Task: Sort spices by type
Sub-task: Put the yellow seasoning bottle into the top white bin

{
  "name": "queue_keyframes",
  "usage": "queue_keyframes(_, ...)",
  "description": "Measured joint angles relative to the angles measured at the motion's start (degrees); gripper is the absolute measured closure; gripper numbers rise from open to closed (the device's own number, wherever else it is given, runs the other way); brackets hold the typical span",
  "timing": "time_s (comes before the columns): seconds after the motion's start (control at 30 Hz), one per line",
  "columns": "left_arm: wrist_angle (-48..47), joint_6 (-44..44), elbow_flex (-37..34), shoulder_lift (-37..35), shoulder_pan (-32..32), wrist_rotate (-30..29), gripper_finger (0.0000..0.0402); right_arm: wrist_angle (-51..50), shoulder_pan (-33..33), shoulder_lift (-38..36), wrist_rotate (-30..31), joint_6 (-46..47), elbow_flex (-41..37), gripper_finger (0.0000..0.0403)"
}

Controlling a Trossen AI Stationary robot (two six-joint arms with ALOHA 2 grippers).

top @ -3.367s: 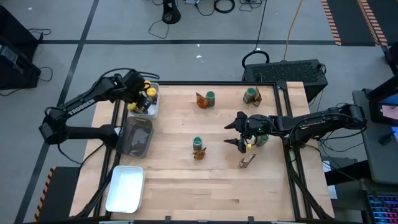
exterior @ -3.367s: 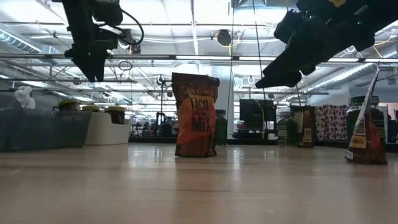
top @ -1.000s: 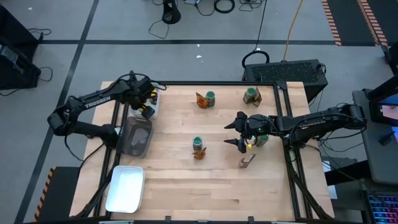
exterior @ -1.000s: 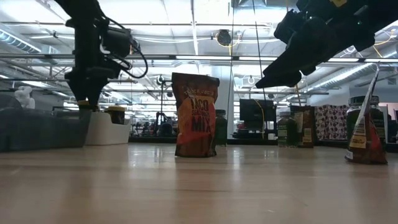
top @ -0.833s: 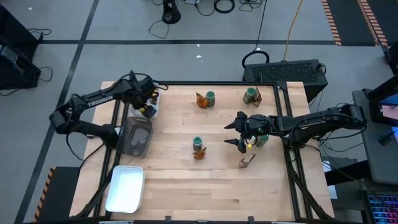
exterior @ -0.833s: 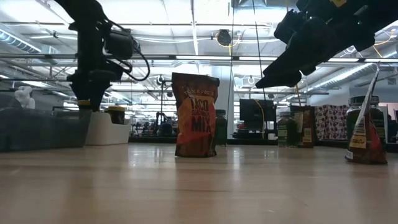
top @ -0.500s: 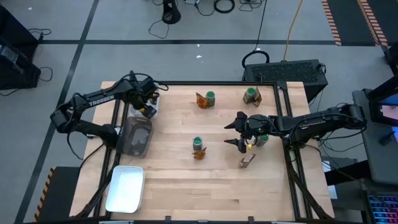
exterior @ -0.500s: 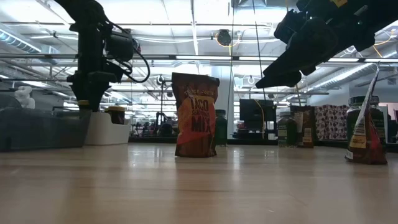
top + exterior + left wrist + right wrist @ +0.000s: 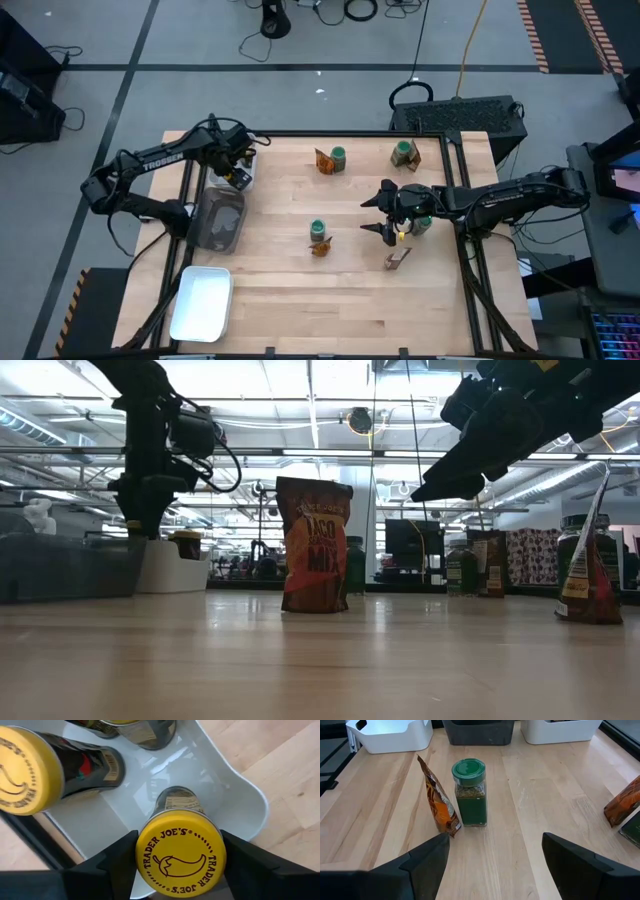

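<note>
A jar with a yellow lid (image 9: 180,855) stands in the far white tray (image 9: 235,795) at the table's far left, and my left gripper (image 9: 238,172) is part open around it from above. A second yellow-lidded jar (image 9: 30,770) stands in the same tray. Over the table's right half my right gripper (image 9: 378,215) hangs open, touching nothing. In front of it a green-lidded jar (image 9: 469,792) stands on the table with an orange-brown packet (image 9: 439,805) leaning against it. My left gripper has the yellow lid between its two fingers, one finger (image 9: 117,857) at each opposite side of the rim (image 9: 142,847). The fingers come from above, pointing down. The jar is upright, with its lower end in the white tray.
More green-lidded jars (image 9: 339,156) (image 9: 403,152) with packets beside them stand near the far edge. One packet (image 9: 397,260) lies near my right gripper. A dark grey tray (image 9: 220,218) and a second white tray (image 9: 202,303) line the left side. Bare wood lies at the near middle.
</note>
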Motion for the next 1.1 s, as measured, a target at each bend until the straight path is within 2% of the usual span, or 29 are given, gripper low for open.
queue_keyframes(0.27,0.6,1.2,3.3,0.0,1.9,-1.7,0.0150,0.0,0.0,0.0,0.0,0.0,0.0,0.0103)
queue_keyframes(0.7,3.3,2.8,3.5,0.0,7.8,-0.6,0.0149,0.0,0.0,0.0,0.0,0.0,0.0,0.0103)
queue_keyframes(1.1,4.2,2.8,3.5,2.9,8.3,0.0,0.0148,0.0,0.0,0.0,0.0,0.1,0.0,0.0103)
